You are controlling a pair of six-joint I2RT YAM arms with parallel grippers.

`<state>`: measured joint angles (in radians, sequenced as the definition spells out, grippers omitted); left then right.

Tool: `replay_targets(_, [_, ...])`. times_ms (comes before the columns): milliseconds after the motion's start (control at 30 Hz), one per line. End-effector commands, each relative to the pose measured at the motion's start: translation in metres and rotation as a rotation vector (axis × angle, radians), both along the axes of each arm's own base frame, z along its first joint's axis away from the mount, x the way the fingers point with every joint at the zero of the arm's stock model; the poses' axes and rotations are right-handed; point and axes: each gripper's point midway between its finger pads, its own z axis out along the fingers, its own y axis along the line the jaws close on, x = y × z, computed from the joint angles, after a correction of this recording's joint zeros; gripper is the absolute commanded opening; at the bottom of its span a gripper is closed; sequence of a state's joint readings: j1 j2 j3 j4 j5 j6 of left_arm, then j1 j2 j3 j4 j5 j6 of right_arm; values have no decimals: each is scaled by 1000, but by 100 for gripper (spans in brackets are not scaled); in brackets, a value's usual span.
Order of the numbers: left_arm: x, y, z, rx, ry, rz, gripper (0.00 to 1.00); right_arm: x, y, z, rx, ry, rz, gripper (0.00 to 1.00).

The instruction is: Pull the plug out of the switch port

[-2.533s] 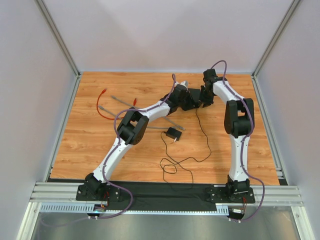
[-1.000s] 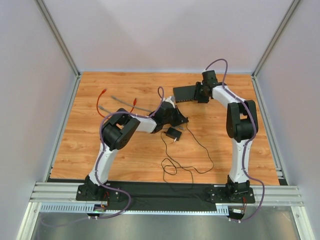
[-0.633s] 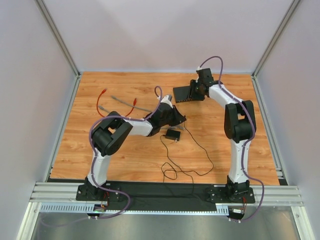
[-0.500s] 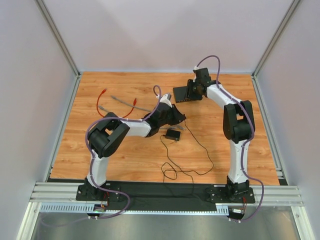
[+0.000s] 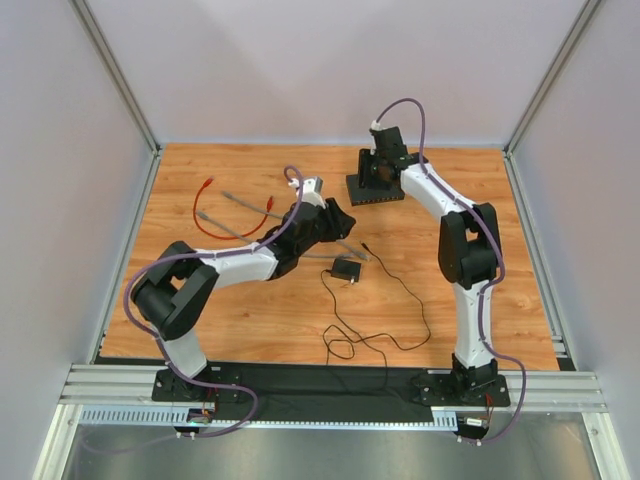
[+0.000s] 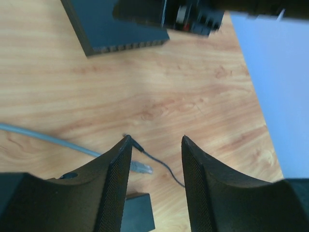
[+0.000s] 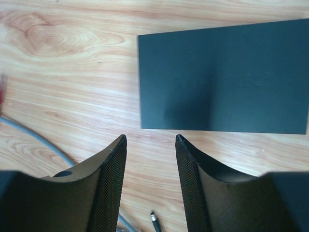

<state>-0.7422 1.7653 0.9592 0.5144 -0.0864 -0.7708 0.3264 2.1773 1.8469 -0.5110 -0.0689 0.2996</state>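
The black switch (image 5: 372, 190) lies flat at the back of the table. Its row of ports (image 6: 130, 47) faces my left wrist camera, and no cable shows in them. The grey cable (image 6: 43, 137) ends in a clear plug (image 6: 141, 167) that lies loose on the wood, well apart from the switch. My left gripper (image 5: 340, 220) hangs open above that plug with nothing between its fingers (image 6: 116, 179). My right gripper (image 5: 378, 170) is open over the near edge of the switch (image 7: 222, 77), holding nothing.
A small black adapter (image 5: 347, 268) lies below the left gripper. Its thin black cord (image 5: 400, 290) loops toward the near edge and ends in a barrel tip (image 6: 133, 143). A red cable (image 5: 205, 215) lies at the back left. Walls enclose the table.
My left gripper has opened and let the black cord's barrel tip drop, and the arm has folded back leftward. The right gripper has swung left and back over the switch.
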Motion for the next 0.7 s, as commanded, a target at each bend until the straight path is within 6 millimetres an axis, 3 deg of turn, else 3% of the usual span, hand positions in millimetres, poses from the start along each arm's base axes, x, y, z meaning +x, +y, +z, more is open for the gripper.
replay_targets(0, [17, 39, 54, 72, -157, 97, 53, 9, 18, 23, -70, -75, 4, 47])
replay_targets(67, [28, 55, 68, 125, -191, 120, 56, 3, 28, 13, -98, -49, 16, 47])
replay_targets(267, [40, 106, 77, 172, -88, 149, 58, 3, 40, -5, -268, -82, 10, 48])
replay_targets(333, [40, 112, 84, 112, -99, 150, 58, 9, 39, -10, -353, -76, 14, 49])
replay_targets(367, [38, 120, 77, 108, -93, 157, 58, 10, 38, -13, -384, -72, 21, 49])
replay_targets(400, [38, 123, 89, 78, -128, 163, 58, 12, 37, -15, -409, -70, 25, 49])
replay_targets(433, [37, 125, 89, 75, -130, 167, 58, 11, 31, -25, -455, -56, 19, 50])
replay_targets(667, [40, 136, 86, 62, -112, 182, 59, 13, 18, -39, -559, -49, 34, 54])
